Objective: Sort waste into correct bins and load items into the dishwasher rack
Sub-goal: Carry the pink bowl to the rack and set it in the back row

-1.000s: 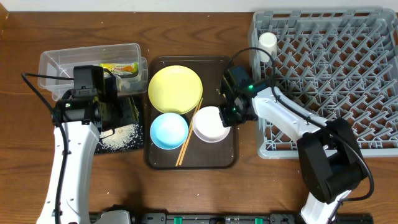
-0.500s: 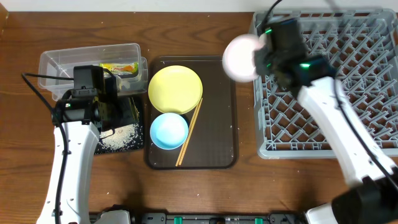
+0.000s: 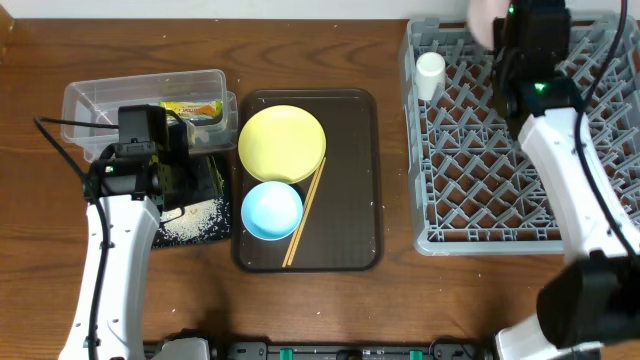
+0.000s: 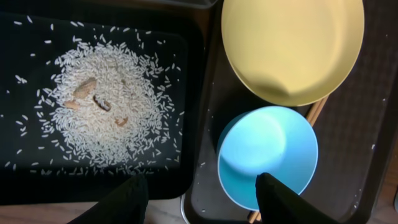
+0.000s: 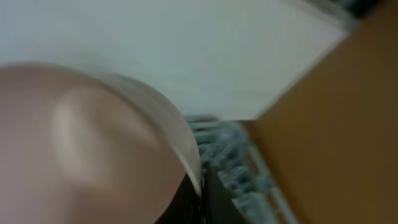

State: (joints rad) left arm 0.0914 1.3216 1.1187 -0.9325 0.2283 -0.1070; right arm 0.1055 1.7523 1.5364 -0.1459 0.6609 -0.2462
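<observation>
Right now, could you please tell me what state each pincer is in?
Left pincer: open, holding nothing.
Right pincer: closed on the rim of the white bowl, which is lifted.

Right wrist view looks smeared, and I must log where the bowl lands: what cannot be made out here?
- The white bowl with pinkish outside: right wrist view, motion blur; contact with the grey plastic dishwasher rack unclear.
- Same bowl, overhead: cut off by the top edge, partly behind the arm.
- Right gripper: right wrist view, blurred, cut by the bottom edge.
- Shallow black rectangular tray, overhead: mostly under the left arm.
</observation>
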